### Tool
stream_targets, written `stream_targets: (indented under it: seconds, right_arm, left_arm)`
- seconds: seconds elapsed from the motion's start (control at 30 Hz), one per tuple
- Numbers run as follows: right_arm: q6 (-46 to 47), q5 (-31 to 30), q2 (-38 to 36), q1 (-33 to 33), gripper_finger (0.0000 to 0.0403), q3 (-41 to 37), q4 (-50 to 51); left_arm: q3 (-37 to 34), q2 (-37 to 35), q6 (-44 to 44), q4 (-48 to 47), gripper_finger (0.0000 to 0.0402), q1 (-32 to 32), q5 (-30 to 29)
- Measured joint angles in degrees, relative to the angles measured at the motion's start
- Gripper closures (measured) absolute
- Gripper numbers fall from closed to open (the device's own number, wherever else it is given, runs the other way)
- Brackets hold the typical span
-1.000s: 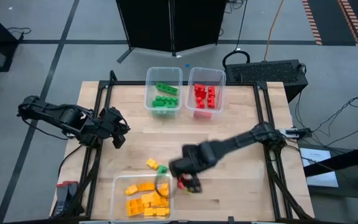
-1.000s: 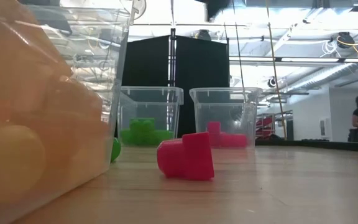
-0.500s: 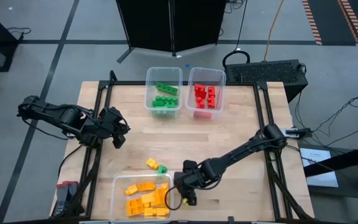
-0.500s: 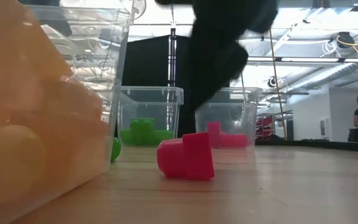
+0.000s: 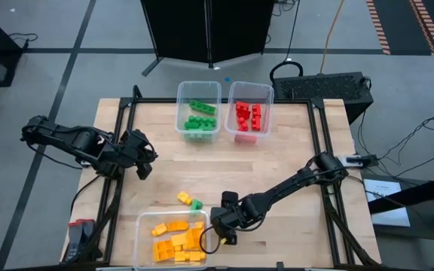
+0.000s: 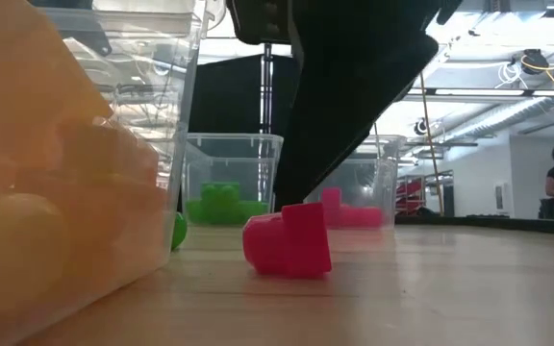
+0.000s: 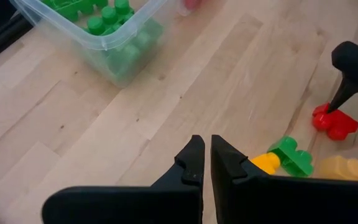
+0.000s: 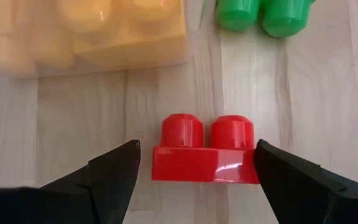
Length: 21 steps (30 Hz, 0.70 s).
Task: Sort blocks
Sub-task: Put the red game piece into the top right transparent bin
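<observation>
The right gripper [image 8: 194, 165] stands low over the table [image 5: 277, 165] beside the yellow tub [image 5: 170, 239], its jaws spread wide on either side of a red block [image 8: 205, 150] that lies on the wood, a gap showing only at the left finger, nothing gripped. A green block [image 5: 197, 204] and a yellow block [image 5: 184, 198] lie just beyond. The left gripper [image 7: 204, 163] waits with jaws pressed together, empty, near the table's left edge. More blocks fill the green tub [image 5: 198, 110] and red tub [image 5: 249, 110].

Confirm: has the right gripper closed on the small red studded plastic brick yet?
No: in the right wrist view the right gripper is open, its fingers standing apart on either side of the small red studded plastic brick with a visible gap only at the left finger.
</observation>
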<state>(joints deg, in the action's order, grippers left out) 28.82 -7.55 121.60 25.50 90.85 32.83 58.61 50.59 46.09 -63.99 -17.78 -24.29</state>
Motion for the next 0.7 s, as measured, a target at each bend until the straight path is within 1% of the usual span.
stream_targets:
  seconds: [0.1, 0.17, 0.33, 0.43, 0.6, 0.7]
  right_arm:
    - [0.1, -0.1, 0.1, -0.3, 0.0096, 0.0, 0.1]
    - [0.4, -1.2, 0.1, -0.7, 0.0096, 0.0, 1.3]
    - [3.1, -6.2, 0.0, -2.1, 0.0096, 0.1, 11.3]
    - [3.0, -7.3, 0.0, -2.6, 0.0096, 0.1, 15.5]
    - [0.8, -6.9, -1.6, -2.6, 0.0096, -0.1, 14.5]
    - [-1.4, -7.0, -4.1, -2.2, 0.0096, -0.1, 14.2]
  left_arm:
    - [0.0, 0.0, 0.0, 0.0, 0.0401, 0.0, -0.2]
    - [0.0, 0.0, 0.0, 0.0, 0.0401, 0.0, -0.6]
    - [0.0, 0.0, 0.0, 0.0, 0.0401, 0.0, -1.2]
    - [0.0, 0.0, 0.0, 0.0, 0.0401, 0.0, -1.2]
    - [0.0, 0.0, 0.1, 0.0, 0.0401, 0.0, -1.2]
    - [0.0, 0.0, 0.0, 0.0, 0.0401, 0.0, -1.2]
